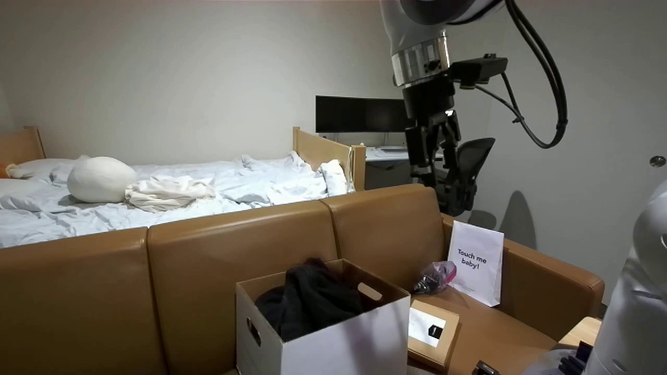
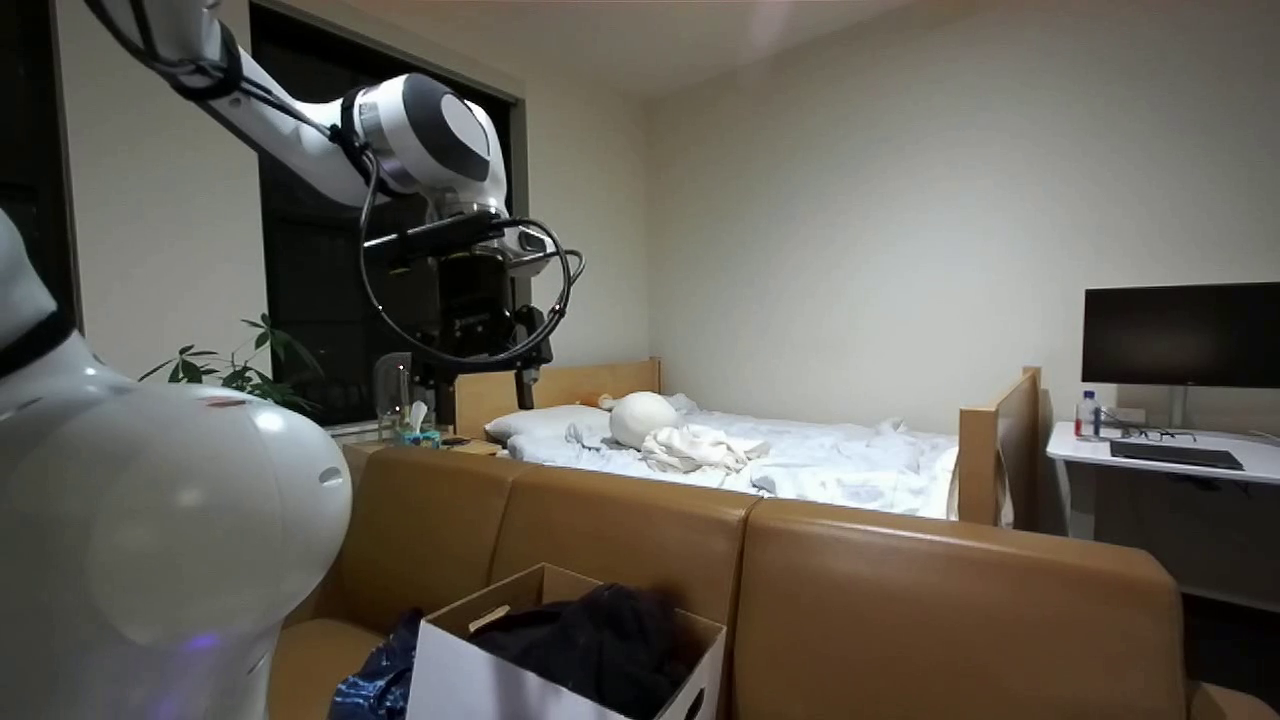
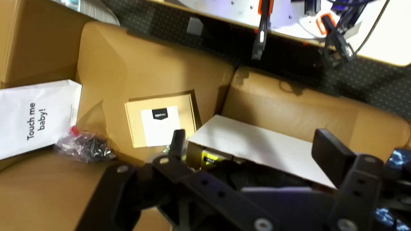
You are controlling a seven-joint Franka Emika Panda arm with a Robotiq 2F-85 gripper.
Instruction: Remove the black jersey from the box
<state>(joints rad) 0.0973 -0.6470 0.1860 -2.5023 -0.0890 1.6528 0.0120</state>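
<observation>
The black jersey (image 1: pixel 318 299) lies bunched inside the white box (image 1: pixel 349 344), and part of it rises above the rim. In an exterior view the jersey (image 2: pixel 605 640) and the box (image 2: pixel 500 675) stand near the bottom edge. My gripper (image 1: pixel 437 174) is high above the sofa, well apart from the jersey; it also shows in an exterior view (image 2: pixel 482 390). In the wrist view my gripper (image 3: pixel 253 147) is open, with nothing between its fingers. There the box (image 3: pixel 250 138) lies beyond the fingers, and the jersey (image 3: pixel 250 175) is dark and mostly hidden by the gripper.
The box stands on a brown sofa (image 1: pixel 245 234) with a high backrest. Beside it lie a flat cardboard box (image 3: pixel 186 112), a plastic bag (image 3: pixel 86 147), a white paper bag (image 3: pixel 38 115) and a shiny blue bag (image 2: pixel 380 675). A yellow package (image 3: pixel 210 158) shows inside the box.
</observation>
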